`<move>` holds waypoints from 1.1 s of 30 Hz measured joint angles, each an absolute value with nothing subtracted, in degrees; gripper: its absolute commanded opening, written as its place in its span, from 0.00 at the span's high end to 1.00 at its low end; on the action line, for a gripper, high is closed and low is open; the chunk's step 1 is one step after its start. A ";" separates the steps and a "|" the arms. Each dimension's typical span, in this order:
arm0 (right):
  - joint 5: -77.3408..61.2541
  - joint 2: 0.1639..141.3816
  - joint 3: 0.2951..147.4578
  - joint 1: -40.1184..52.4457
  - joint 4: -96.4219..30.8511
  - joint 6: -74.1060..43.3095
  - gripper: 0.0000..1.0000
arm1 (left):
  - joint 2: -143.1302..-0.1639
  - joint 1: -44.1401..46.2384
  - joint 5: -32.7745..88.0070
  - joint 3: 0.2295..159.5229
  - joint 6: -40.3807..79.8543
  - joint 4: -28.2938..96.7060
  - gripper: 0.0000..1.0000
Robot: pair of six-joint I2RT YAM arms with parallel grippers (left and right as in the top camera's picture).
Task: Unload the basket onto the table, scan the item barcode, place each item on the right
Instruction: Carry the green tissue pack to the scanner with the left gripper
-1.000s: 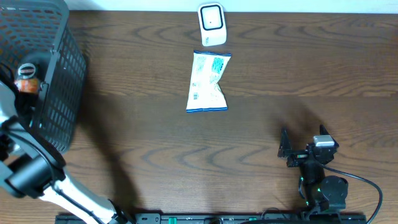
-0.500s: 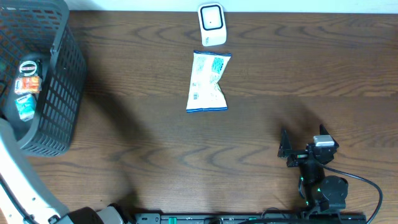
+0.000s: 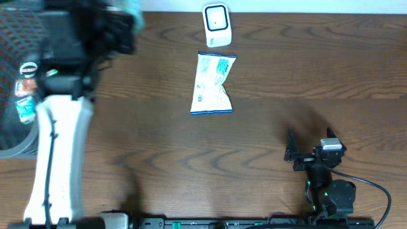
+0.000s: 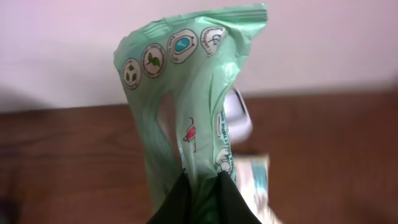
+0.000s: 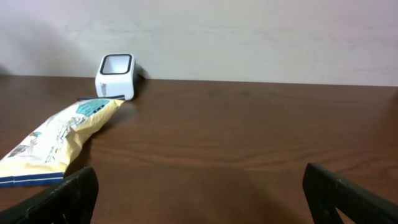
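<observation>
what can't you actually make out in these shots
- Green packet, left wrist view: no barcode shows; its lower end is pinched in the left hand and cut by the bottom edge.
- Overhead: that packet is only a blur at the top.
- Basket, overhead: cut off by the left edge, partly behind the arm; labels inside too small.
- White bag: print too small to read.
</observation>
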State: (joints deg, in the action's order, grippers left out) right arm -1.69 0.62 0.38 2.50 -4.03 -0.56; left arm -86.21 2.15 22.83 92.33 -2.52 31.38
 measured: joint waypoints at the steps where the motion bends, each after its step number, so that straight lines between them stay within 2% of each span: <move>1: -1.67 0.62 0.38 2.50 -4.03 -0.56 0.01 | -88.07 4.16 22.83 92.33 -5.13 32.05 0.93; 7: -1.67 0.64 0.38 2.50 -4.03 -0.56 0.01 | -98.80 10.48 16.23 92.33 -9.32 33.80 0.93; 12: -1.67 0.62 0.38 2.50 -4.01 -0.56 0.01 | -108.25 13.47 6.83 92.33 -0.89 34.09 0.93; 20: -1.67 0.62 0.38 2.50 -4.03 -0.56 0.01 | -119.33 15.25 2.98 92.33 9.34 34.11 0.93; 25: -1.67 0.62 0.38 2.50 -4.03 -0.56 0.01 | -121.10 16.69 2.98 92.33 13.58 33.98 0.92; 33: -1.67 0.62 0.38 2.50 -4.03 -0.56 0.01 | -121.12 17.47 3.03 92.33 15.25 32.95 0.83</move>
State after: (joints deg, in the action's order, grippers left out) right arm -1.67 0.62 0.38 2.50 -4.03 -0.56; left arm -121.12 17.47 3.03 92.33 15.25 32.95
